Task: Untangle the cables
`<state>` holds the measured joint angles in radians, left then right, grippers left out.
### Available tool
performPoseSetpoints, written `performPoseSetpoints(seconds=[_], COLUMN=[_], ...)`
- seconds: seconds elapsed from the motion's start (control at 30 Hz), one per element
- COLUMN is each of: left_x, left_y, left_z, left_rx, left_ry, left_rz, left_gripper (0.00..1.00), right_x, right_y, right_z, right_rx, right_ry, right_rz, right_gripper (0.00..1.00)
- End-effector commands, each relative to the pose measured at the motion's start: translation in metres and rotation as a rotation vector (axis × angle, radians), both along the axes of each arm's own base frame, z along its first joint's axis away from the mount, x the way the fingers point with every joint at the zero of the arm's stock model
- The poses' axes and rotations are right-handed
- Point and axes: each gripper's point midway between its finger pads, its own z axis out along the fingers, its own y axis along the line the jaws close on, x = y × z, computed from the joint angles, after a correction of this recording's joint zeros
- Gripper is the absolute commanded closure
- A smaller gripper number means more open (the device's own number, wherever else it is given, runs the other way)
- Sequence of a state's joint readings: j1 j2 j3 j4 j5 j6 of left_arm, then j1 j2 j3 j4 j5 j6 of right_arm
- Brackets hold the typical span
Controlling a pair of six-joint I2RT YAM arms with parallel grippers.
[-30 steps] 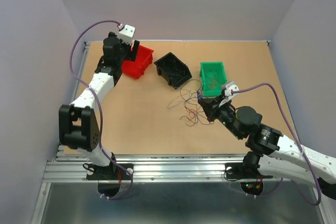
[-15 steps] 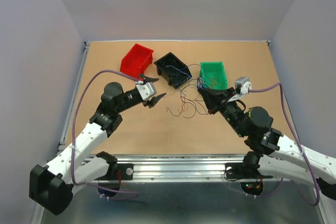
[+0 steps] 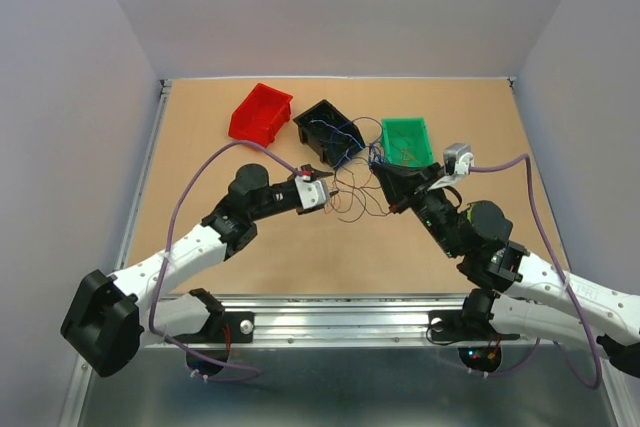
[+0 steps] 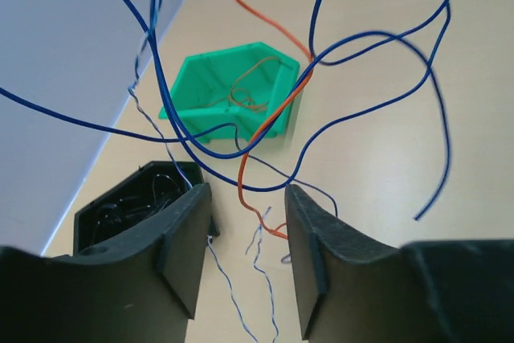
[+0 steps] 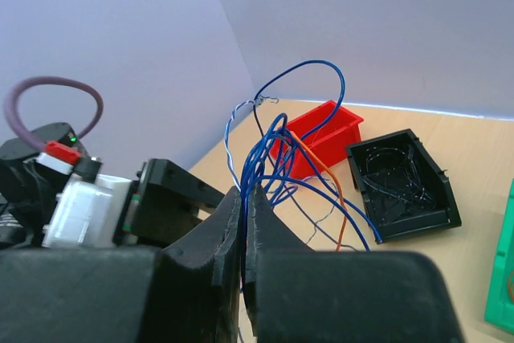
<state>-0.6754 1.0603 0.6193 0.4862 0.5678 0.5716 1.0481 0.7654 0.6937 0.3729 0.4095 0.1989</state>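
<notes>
now left tool (image 4: 246,193) among cables (image 4: 265,130), narrower, right tool (image 5: 244,195) still clamped

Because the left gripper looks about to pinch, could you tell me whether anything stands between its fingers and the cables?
Nothing visible does. The left gripper is open, and strands of the cables hang right at its gap. The black bin and green bin lie beyond them, and the right gripper pinches the bundle.

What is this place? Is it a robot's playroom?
Probably a robot lab's test booth: a left arm and a right arm mounted at a metal rail along a tan table, plain walls around it, plus a red bin, black bin and green bin by tangled cables.
</notes>
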Motion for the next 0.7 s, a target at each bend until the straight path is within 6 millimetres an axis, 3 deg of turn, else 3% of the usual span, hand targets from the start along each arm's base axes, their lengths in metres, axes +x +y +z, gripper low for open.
performPoseSetpoints(seconds=[0.0,0.27,0.5,0.67], left_x=[0.011,0.013,0.012,0.004], left_y=[-0.004,-0.006,-0.01,-0.012], left_z=[0.016,0.02,0.018,0.021], left_rx=[-0.039,-0.055,-0.054,-0.058], left_ry=[-0.082,-0.091,-0.082,-0.098], left_rz=[0.038,0.045,0.031,0.003], left_gripper=[0.5,0.6,0.6,0.7], right_x=[-0.006,-0.007,-0.007,-0.007], right_y=[-0.006,-0.008,-0.009,-0.01], right_z=[0.037,0.038,0.037,0.038], right_rx=[0.107,0.111,0.111,0.117], right_ry=[-0.057,-0.063,-0.06,-0.06], right_rz=[0.012,0.013,0.01,0.005], right_gripper=[0.99,0.99,0.99,0.99])
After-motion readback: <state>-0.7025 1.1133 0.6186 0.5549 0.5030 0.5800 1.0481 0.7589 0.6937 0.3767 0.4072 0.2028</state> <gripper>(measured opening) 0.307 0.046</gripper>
